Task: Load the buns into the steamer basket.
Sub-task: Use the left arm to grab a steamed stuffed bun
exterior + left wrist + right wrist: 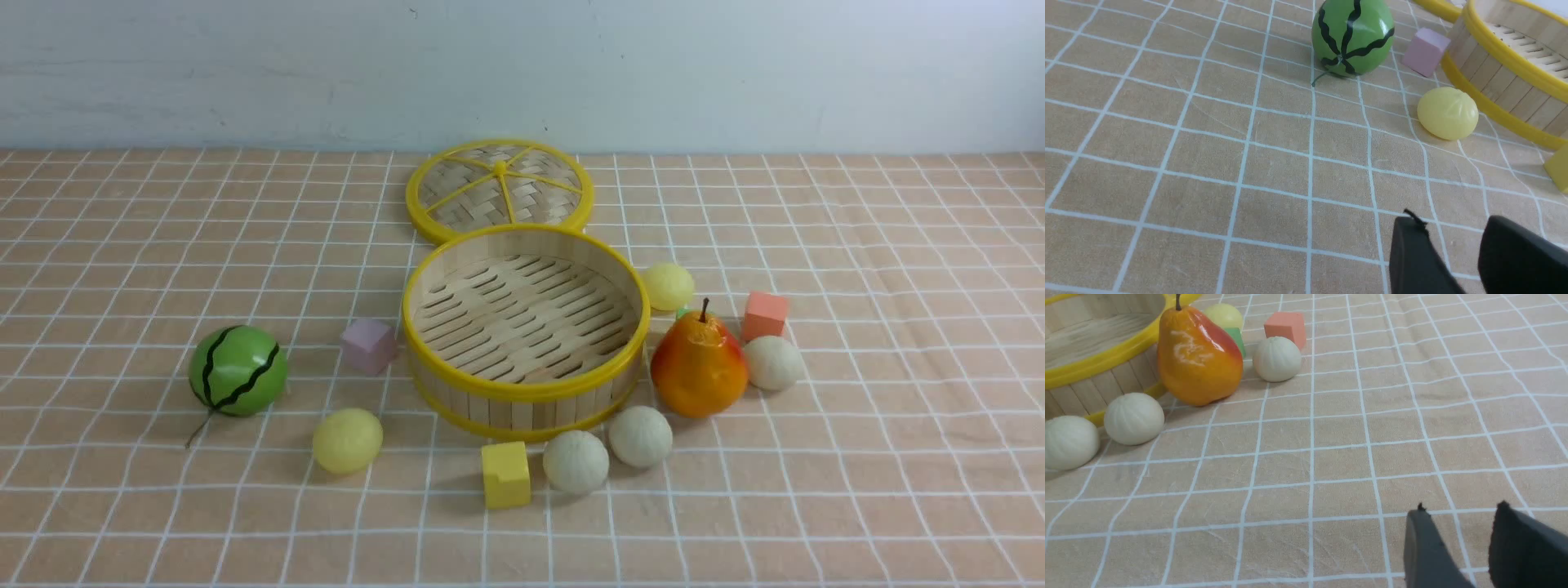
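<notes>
Five buns (575,462) sit on the counter (898,457) around the steamer basket (522,394), all of them outside it, so you see only the slatted floor within its yellow rim. Two off-white ones rest side by side just in front of the basket, the left one next to a yellow block (505,474). The third off-white bun (773,362) sits just beside the pear (699,367) on its right, with an orange cube (765,315) just behind it. One pale yellow bun (668,286) lies by the basket's right wall, behind the pear, and the other yellow bun (347,441) lies at the front left, between the basket and the green striped melon (237,370). A purple cube (368,345) stands just beside the basket's left wall, and the woven lid (500,192) lies flat behind the basket, its near edge hidden by the basket's far rim. Your left hand (1453,220) hovers low over bare checked cloth, well apart from the nearer yellow bun, its two dark fingers parted with nothing between them. Your right hand (1461,508) is likewise released and empty, low over the cloth, well apart from the off-white buns and the pear
</notes>
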### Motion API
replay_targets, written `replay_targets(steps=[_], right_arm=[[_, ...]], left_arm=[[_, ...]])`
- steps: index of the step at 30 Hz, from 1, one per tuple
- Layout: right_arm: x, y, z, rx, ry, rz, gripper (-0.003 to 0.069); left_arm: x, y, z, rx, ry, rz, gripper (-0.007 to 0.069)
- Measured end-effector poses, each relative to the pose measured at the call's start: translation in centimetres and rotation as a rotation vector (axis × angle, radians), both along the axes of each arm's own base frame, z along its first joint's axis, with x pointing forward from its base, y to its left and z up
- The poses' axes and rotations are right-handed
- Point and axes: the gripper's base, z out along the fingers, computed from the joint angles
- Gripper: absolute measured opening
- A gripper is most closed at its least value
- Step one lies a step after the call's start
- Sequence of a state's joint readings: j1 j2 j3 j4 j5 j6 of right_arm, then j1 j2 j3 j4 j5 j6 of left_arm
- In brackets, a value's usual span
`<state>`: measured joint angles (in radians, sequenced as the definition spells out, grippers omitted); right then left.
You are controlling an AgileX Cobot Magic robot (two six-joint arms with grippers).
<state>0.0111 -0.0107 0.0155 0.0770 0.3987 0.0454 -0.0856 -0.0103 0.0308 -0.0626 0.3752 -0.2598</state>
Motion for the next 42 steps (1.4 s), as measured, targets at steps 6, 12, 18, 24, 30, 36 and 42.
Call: replay_targets(steps=[6,12,18,24,30,36,42], right_arm=[[0.0,0.0,0.0,0.000,0.000,0.000,0.0239],[0.0,0.0,0.0,0.000,0.000,0.000,0.0239],[0.0,0.0,0.0,0.000,0.000,0.000,0.0239],[0.0,0.0,0.0,0.000,0.000,0.000,0.0239],[0.0,0.0,0.0,0.000,0.000,0.000,0.0239],[0.0,0.0,0.0,0.000,0.000,0.000,0.0239],[0.0,0.0,0.0,0.000,0.000,0.000,0.0239]], left_arm=[[0.0,0.0,0.0,0.000,0.001,0.000,0.0237],[0.0,0.0,0.0,0.000,0.001,0.000,0.0237],[0.0,0.0,0.0,0.000,0.001,0.000,0.0237],[0.1,0.0,0.3,-0.018,-0.034,0.002,0.0237],[0.4,-0.3,2.2,-0.426,-0.191,0.052,0.0237],[0.4,0.4,3.8,-0.663,-0.351,0.111,0.0237],[-0.4,-0.1,7.3,-0.618,-0.356,0.035,0.0156]])
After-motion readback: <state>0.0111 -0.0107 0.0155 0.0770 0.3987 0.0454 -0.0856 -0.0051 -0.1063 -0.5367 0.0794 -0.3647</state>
